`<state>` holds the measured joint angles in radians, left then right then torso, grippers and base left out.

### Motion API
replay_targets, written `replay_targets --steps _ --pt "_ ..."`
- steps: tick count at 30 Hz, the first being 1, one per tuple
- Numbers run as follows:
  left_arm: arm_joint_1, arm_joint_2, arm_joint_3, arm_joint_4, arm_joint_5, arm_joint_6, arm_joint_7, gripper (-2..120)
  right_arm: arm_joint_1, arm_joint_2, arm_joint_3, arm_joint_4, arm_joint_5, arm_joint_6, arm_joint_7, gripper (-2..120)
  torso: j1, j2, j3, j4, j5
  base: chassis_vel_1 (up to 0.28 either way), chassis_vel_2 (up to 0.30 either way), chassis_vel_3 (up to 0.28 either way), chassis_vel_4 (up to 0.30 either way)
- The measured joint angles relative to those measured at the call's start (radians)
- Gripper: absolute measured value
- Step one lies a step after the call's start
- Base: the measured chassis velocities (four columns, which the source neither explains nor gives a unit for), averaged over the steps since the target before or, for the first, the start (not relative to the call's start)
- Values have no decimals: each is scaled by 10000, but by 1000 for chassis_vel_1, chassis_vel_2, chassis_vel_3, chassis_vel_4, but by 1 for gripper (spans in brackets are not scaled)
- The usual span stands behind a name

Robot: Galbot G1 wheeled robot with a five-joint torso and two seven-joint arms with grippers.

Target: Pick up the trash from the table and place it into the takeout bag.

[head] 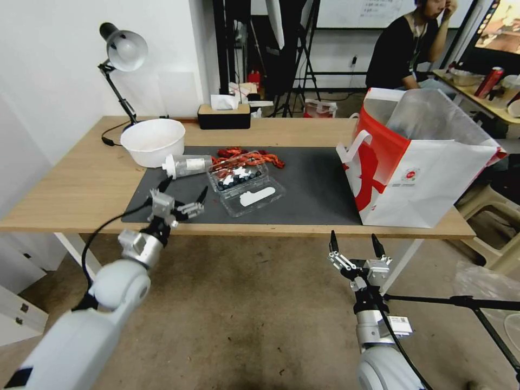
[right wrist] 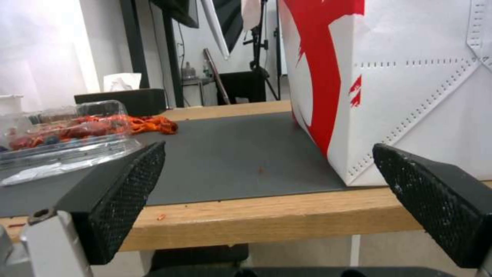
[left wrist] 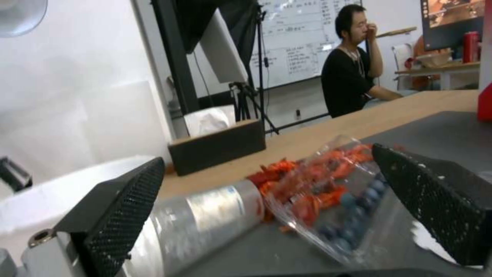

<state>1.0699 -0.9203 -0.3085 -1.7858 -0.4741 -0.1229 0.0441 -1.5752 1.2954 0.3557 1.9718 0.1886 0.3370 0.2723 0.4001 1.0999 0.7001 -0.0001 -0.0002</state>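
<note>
The left hand (head: 181, 199) hangs with fingers spread over the near edge of the dark mat (head: 314, 189), lined up on the capped bottle (head: 187, 164) lying just beyond it, so a pick seems to be starting. The next move probably calls for reaching forward and closing on the bottle without snagging the plastic box (head: 245, 184) and red scraps (head: 246, 157) pressed against it (the white bowl (head: 153, 141) crowds the far side). The right hand (head: 353, 246), also spread, waits just in front of the desk (head: 70, 184) edge near the red-and-white bag (head: 428, 179).

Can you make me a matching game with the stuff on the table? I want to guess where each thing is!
Things:
1. bottle
2. bag
3. tissue box
4. bowl

Places:
A. standing at the right end of the table
B. at the back edge, in the middle
C. lying on its side, just ahead of the open left hand
D. beside the lamp, at the mat's back left corner

Pairs: 1-C, 2-A, 3-B, 4-D
</note>
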Motion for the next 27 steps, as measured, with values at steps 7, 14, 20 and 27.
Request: replay_targets --steps 7,14,20,27 --pt "-1700 1013 975 842 -699 392 787 100 31 94 -40 10 -93 -25 -1 100 0 0 0 2 -1 0 0 0 0" --pt "-2710 1308 1995 1488 -955 524 1051 100 39 142 -58 12 -122 -32 -3 100 0 0 0 1 -2 0 0 0 0" --pt "-4630 1554 3618 2782 -1025 741 1904 100 19 175 -6 60 -131 -33 -3 100 0 0 -1 0 2 0 0 0 0" --pt "-5783 1836 4359 3666 -871 980 3135 100 60 224 1 36 -133 -33 -3 100 0 1 -1 3 0 0 0 0 0"
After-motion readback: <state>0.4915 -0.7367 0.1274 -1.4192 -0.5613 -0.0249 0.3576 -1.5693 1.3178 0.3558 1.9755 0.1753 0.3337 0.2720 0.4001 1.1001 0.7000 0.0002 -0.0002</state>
